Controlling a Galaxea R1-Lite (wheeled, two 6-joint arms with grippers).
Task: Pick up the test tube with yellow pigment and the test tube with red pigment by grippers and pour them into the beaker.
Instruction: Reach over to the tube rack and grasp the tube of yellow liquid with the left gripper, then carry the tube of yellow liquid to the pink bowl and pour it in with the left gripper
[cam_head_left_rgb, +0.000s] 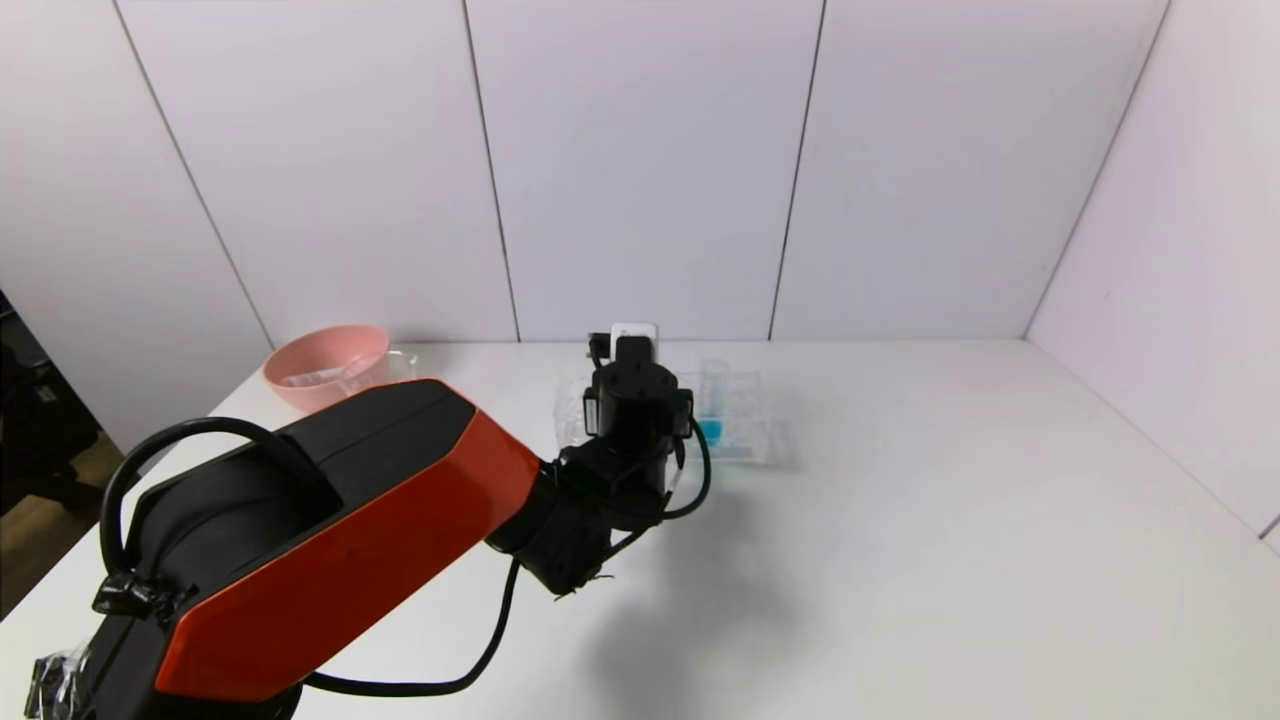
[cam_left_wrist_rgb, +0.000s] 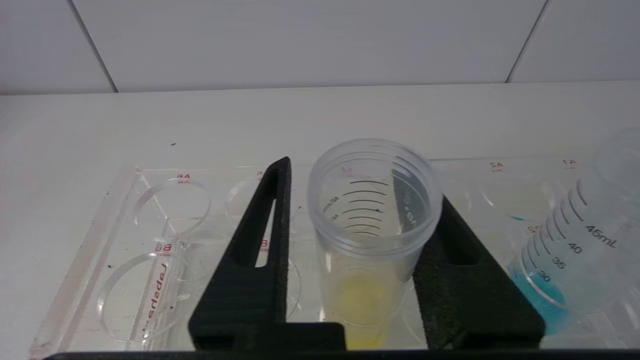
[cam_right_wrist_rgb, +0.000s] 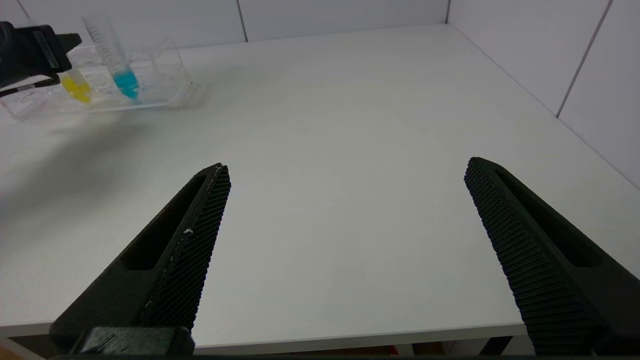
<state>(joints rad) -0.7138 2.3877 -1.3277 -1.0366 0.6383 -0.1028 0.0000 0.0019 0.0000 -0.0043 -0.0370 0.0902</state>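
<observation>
Item 1, left gripper (cam_left_wrist_rgb: 367, 235): I have its black fingers set either side of the test tube with yellow pigment (cam_left_wrist_rgb: 372, 220), flanking the wall just under the rim. A gap still shows between the left finger and the tube, so I count it still closing on it, not yet clamped.

Item 2, that tube: upright in the clear rack (cam_left_wrist_rgb: 125, 235), yellow liquid pooled in its tip, mouth open.

Item 3, tube with blue liquid (cam_left_wrist_rgb: 575, 250): seated in the rack at 3 o'clock from my grip, near. Not wanted.

Item 4, empty rack holes: at 9 o'clock from the gripper.

Item 5, pink bowl (cam_head_left_rgb: 327, 365): at 10 o'clock in the head view, well apart from the rack.

Item 6, right gripper (cam_right_wrist_rgb: 345, 245): parked, fingers wide apart over bare table (cam_right_wrist_rgb: 350, 125).

Items not found: red tube, beaker.

Handling note: I judge the step to be lifting the yellow tube out. I should draw it straight up along the hole's axis, keep it vertical so nothing spills, and clear the rack top before swinging away from the blue tube.
</observation>
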